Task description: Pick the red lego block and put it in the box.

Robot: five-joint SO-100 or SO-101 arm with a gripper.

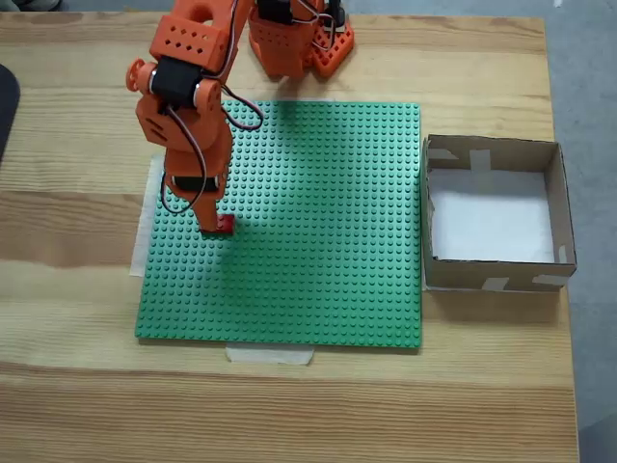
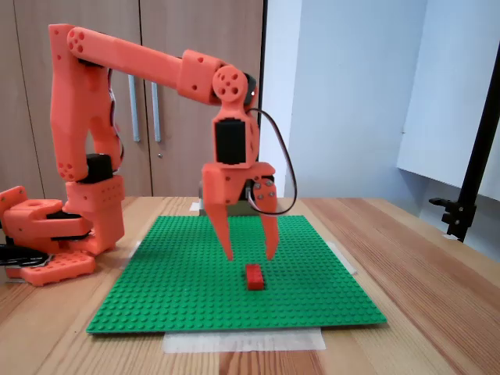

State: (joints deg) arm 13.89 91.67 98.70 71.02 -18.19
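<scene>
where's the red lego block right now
The red lego block sits on the green baseplate, just below the open gripper. In the fixed view from above it lies near the baseplate's left edge, far from the box on the right.

Illumination even and bright in both fixed views. Soft arm shadow falls on the green baseplate (image 1: 318,222). Focus slightly soft; no glare.

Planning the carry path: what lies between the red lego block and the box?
In the top-down fixed view, bare green baseplate alone stretches from the red lego block to the box. The open gripper hangs above the block.
</scene>
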